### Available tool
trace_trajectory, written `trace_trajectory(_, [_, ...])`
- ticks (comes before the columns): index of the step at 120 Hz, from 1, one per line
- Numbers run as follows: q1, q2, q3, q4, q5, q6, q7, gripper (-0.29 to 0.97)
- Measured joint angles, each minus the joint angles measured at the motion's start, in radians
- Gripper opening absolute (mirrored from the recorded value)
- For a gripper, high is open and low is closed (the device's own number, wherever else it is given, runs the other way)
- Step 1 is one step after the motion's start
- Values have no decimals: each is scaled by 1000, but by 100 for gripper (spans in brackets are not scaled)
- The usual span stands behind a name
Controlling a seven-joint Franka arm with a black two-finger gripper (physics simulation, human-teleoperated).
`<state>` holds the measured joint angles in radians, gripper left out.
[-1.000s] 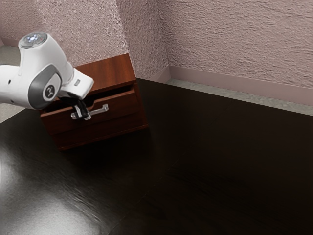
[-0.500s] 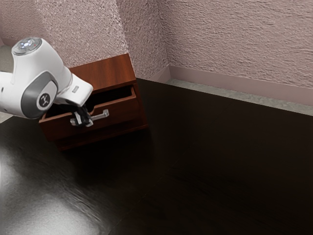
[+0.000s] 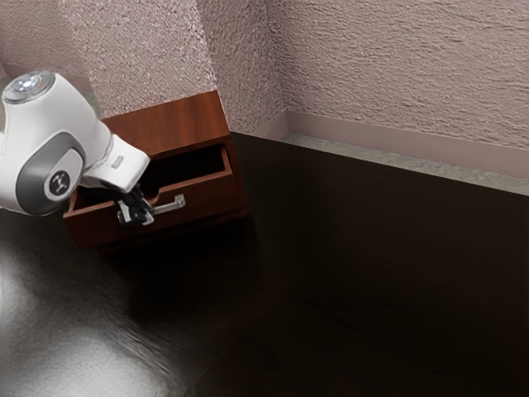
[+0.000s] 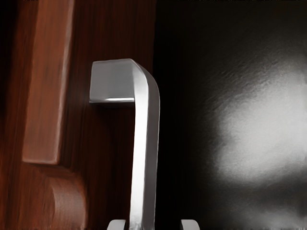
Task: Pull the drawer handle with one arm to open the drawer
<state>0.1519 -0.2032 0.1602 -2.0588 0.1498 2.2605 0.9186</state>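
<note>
- Silver metal bar handle [image 3: 165, 203] was hooked near one end by black two-finger gripper [image 3: 132, 212].
- Off-centre pull could've jammed the part-open red-brown wooden drawer [image 3: 202, 188].

1. The exterior camera sits high and off to the side. It looks down across the table [image 3: 347, 289] toward the room corner [image 3: 269, 83] at 12 o'clock. The cabinet [image 3: 178, 124] is far off at 10 o'clock and the arm [image 3: 50, 157] at 9 o'clock.
2. The wrist camera rides on the hand, very near the handle [image 4: 144, 158]. It sights along the handle, beside the drawer front [image 4: 108, 153].
3. Both views share the handle [image 3: 165, 204], the drawer front [image 3: 207, 194] and some table top.
</note>
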Motion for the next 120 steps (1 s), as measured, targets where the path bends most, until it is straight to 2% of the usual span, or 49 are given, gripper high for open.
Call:
trace_trajectory(68, [12,-105,-71,-108,0,3,-1,7])
trace_trajectory(100, [14,-179,-83,-159,0,0,-4,3])
trace_trajectory(120, [73,-302,-181,-178,-1,-29,-5,7])
